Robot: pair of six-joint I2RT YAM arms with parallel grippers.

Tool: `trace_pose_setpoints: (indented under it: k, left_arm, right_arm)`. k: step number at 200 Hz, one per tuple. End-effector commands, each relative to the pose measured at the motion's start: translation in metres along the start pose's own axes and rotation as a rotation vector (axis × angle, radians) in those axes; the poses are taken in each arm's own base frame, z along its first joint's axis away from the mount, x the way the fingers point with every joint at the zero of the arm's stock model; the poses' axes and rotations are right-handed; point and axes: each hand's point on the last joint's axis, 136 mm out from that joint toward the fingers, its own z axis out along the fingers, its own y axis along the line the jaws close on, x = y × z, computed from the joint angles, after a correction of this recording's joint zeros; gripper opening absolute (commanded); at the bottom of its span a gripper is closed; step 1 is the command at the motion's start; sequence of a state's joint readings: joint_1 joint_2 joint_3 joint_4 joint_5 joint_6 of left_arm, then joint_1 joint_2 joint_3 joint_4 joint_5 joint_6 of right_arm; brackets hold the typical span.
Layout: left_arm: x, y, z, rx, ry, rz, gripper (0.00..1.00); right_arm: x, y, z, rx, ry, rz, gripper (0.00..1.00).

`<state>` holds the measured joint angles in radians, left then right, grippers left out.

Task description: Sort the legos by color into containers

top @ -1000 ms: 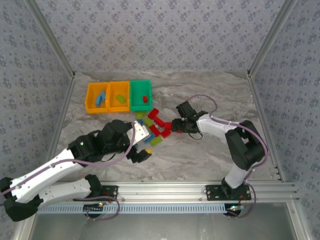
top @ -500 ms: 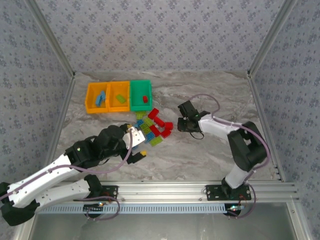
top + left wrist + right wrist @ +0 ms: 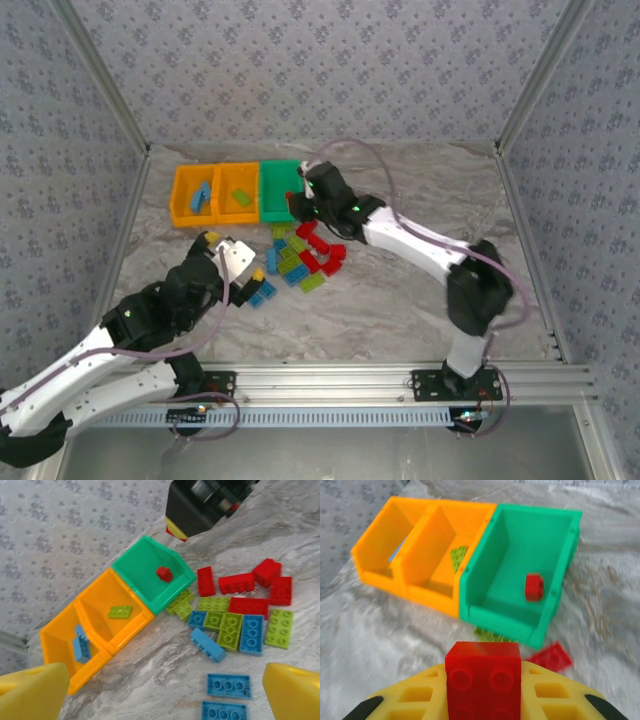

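Right gripper (image 3: 483, 700) clamps 1 red brick (image 3: 483, 672) just in front of the green bin (image 3: 538, 511). The frame edge cuts off the brick's lower part. From above, this grip is too small to make out.

Left gripper (image 3: 162, 695) stands wide and empty, fingertips (image 3: 30, 695) cropped.

Loose legos (image 3: 235, 620) lie beside the green bin.

Left wrist view shows 2 blue bricks in the orange bin (image 3: 56, 637) farthest from the green bin. In the right wrist view a wall hides most of them.
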<state>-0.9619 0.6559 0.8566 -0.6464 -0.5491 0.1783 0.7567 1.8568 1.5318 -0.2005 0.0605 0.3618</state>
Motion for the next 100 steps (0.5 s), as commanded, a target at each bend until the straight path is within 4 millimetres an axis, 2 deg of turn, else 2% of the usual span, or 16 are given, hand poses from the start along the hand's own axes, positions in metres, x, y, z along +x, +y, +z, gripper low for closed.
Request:
trace_pose_setpoints:
  k: [1, 5, 11, 16, 23, 31, 32, 47, 60, 77, 100]
  left_arm:
    - [0.009, 0.012, 0.005, -0.064, 0.027, -0.051, 0.99]
    - [0.009, 0.013, 0.006, -0.069, 0.027, -0.056, 0.99]
    - [0.009, 0.012, 0.007, -0.056, 0.026, -0.059, 0.99]
    - [0.009, 0.012, 0.007, -0.052, 0.026, -0.063, 0.99]
    - [0.009, 0.012, 0.009, -0.052, 0.029, -0.067, 0.99]
    - [0.010, 0.013, 0.010, -0.052, 0.035, -0.070, 0.99]
    - [0.011, 0.013, 0.010, -0.052, 0.037, -0.070, 0.99]
    - [0.012, 0.013, 0.011, -0.053, 0.046, -0.076, 0.99]
    - [0.012, 0.014, 0.012, -0.055, 0.047, -0.081, 0.99]
    - [0.015, 0.011, 0.016, -0.048, 0.059, -0.079, 0.99]
    - [0.017, 0.010, 0.021, -0.047, 0.079, -0.083, 0.99]
  right_arm:
    - [0.004, -0.020, 0.056, 0.070, 0.054, -0.045, 0.28]
    - [0.000, -0.019, 0.063, 0.071, 0.054, -0.046, 0.28]
    - [0.006, -0.023, 0.079, 0.090, 0.083, -0.049, 0.29]
    - [0.001, -0.024, 0.087, 0.103, 0.085, -0.047, 0.29]
    - [0.005, -0.027, 0.100, 0.120, 0.110, -0.050, 0.30]
    - [-0.003, -0.026, 0.108, 0.126, 0.112, -0.052, 0.32]
    - [0.002, -0.027, 0.111, 0.128, 0.122, -0.054, 0.33]
    - [-0.004, -0.025, 0.121, 0.133, 0.128, -0.067, 0.42]
    - [-0.009, -0.026, 0.122, 0.145, 0.121, -0.071, 0.55]
    - [-0.015, -0.026, 0.115, 0.140, 0.118, -0.070, 0.56]
    - [-0.030, -0.017, 0.088, 0.116, 0.108, -0.080, 0.56]
